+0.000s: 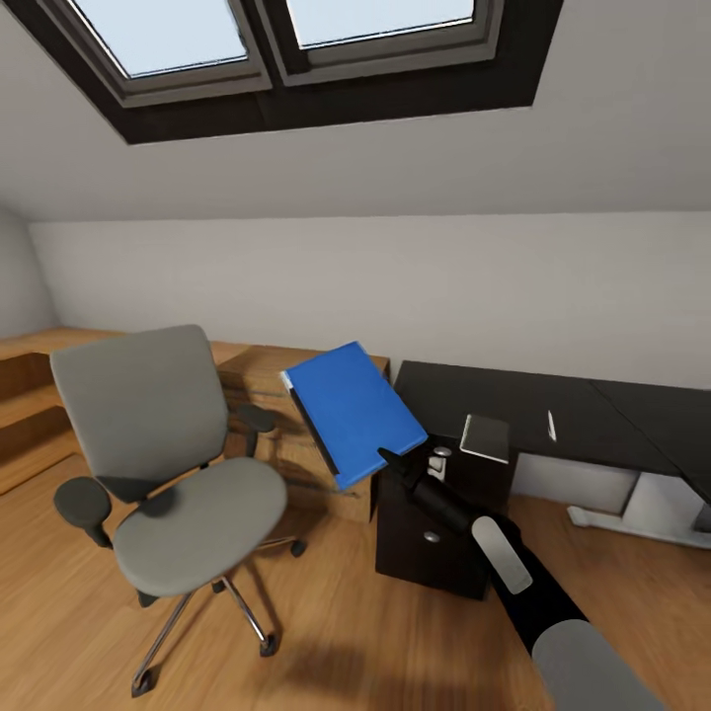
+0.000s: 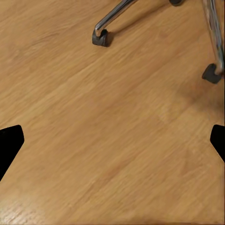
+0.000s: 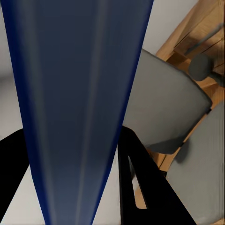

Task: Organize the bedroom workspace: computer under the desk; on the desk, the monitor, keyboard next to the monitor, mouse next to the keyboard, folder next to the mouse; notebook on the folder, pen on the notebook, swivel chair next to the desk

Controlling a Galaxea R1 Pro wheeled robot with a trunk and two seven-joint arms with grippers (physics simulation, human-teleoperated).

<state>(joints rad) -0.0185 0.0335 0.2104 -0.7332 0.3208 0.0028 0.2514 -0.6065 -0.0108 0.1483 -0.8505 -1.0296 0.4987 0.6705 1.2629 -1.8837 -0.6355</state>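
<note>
My right gripper [image 1: 387,459] is shut on the lower edge of the blue folder [image 1: 351,410], holding it tilted in the air between the swivel chair [image 1: 173,464] and the desk [image 1: 553,410]. Seen from the right wrist, the folder [image 3: 77,108] runs as a blue band between the black fingers [image 3: 140,183], with the chair's grey backrest [image 3: 164,108] behind. A small notebook [image 1: 485,437] lies near the desk's front edge over the drawer unit, and a white pen [image 1: 551,426] lies to its right. My left gripper [image 2: 112,140] hangs open over the floor near the chair's castors [image 2: 100,37].
A light wooden dresser [image 1: 286,434] stands against the wall behind the folder, between chair and desk. The dark drawer unit [image 1: 434,523] with silver knobs sits under the desk's left end. Low wooden shelves [image 1: 30,405] run along the left wall. Skylights [image 1: 286,39] are overhead.
</note>
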